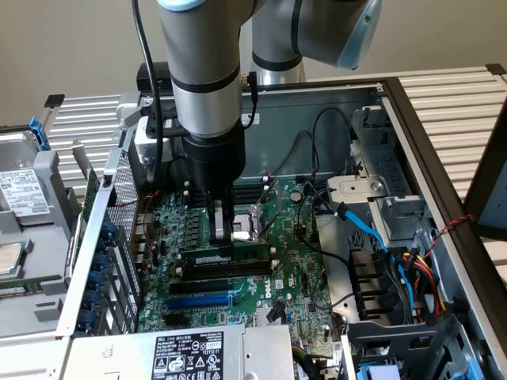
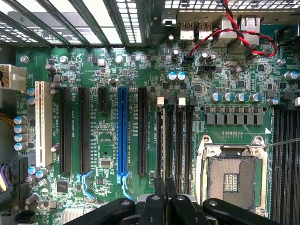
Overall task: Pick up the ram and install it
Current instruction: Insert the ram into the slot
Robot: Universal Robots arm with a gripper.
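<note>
Ram stands on edge along the memory slots, pinched near its middle by the almost closed jaws, as the exterior view shows. The wrist view shows the CPU socket just beside those slots. Cables lie well apart, toward the exterior view's right.

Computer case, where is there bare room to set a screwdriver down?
The slatted tabletop at the exterior view's right of the case is bare. Inside is crowded: the claw holds the memory stick over the board, and cables tangle by the metal cage.
</note>
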